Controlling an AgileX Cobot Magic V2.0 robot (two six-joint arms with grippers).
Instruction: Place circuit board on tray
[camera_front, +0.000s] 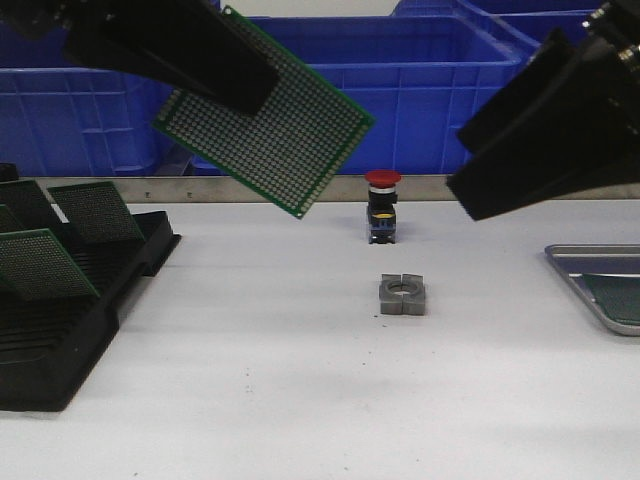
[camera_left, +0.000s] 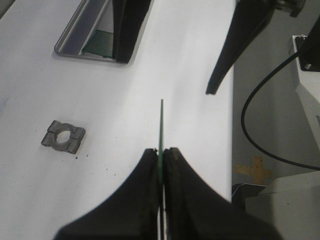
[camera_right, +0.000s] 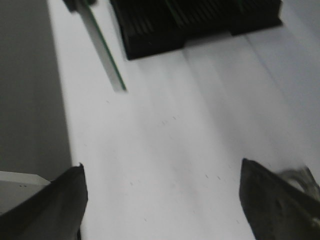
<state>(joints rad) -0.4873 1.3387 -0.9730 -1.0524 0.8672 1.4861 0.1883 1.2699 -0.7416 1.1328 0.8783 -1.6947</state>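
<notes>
My left gripper (camera_front: 245, 95) is shut on a green perforated circuit board (camera_front: 270, 125) and holds it tilted, high above the table's middle left. In the left wrist view the board (camera_left: 161, 125) shows edge-on between the shut fingers (camera_left: 161, 151). The grey metal tray (camera_front: 600, 285) lies at the right edge of the table with a green board on its floor; it also shows in the left wrist view (camera_left: 75, 35). My right gripper (camera_right: 160, 170) is open and empty, held high at the right (camera_front: 490, 190), with bare table under it.
A black slotted rack (camera_front: 70, 300) with several green boards stands at the left. A grey metal clamp block (camera_front: 403, 295) lies mid-table, and a red-capped push button (camera_front: 382, 205) stands behind it. Blue plastic crates (camera_front: 430, 90) line the back.
</notes>
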